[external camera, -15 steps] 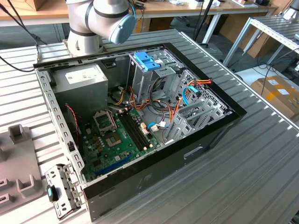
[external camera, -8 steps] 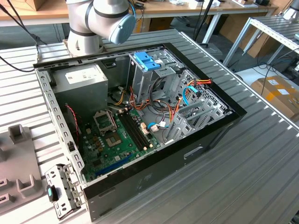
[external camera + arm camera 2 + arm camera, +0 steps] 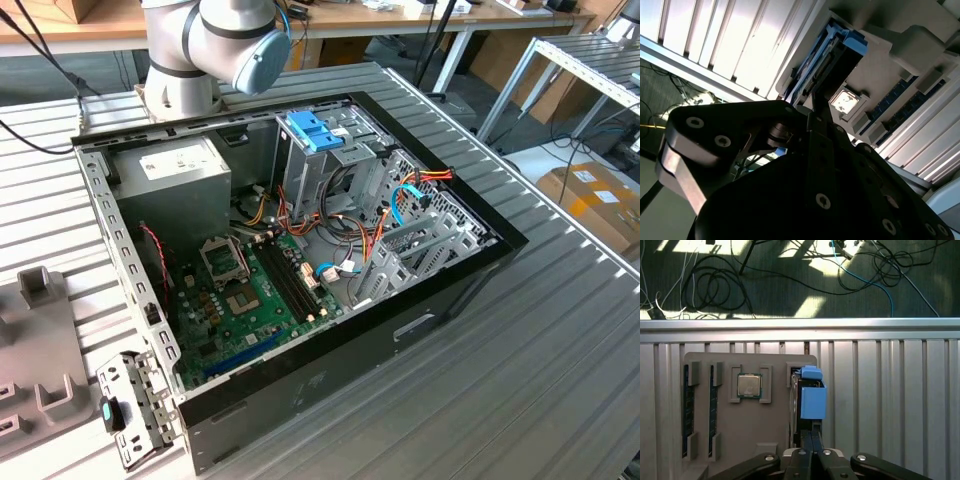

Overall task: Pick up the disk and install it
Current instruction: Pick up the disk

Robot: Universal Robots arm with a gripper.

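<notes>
The slatted table (image 3: 520,380) carries the open case (image 3: 300,385). Its drive cage (image 3: 330,165), with a blue latch (image 3: 315,130) on top, lies toward 12 o'clock of the case in the exterior view. In the first wrist view a grey tray (image 3: 740,425) lies on the slats. The disk (image 3: 805,405) stands on edge in one of its slots, not yet lifted out, so picking is the step in hand and nothing is installed. The gripper (image 3: 812,426) sits right at the disk's near end; whether it is clamped on the disk or free of it cannot be told.

The disk is probably dense and rigid for its size, with smooth metal faces that could slip, and it is likely to take knocks badly. Its plastic carrier (image 3: 815,402) looks more flexible, so it would be a poor sole hold. The best hold would seem to be across the two flat faces near the upper edge, so the disk comes out of the slot without jamming.

Taking the gripper's end of the tray as 6 o'clock, the disk's long axis runs 6 to 12, toward the table's edge. Its flat faces look to 3 and 9, and the carrier is on the 3 o'clock side with a tab at the 12 o'clock end. The CPU (image 3: 749,386) rests in its own pocket at the disk's 9 o'clock — near, but apart
</notes>
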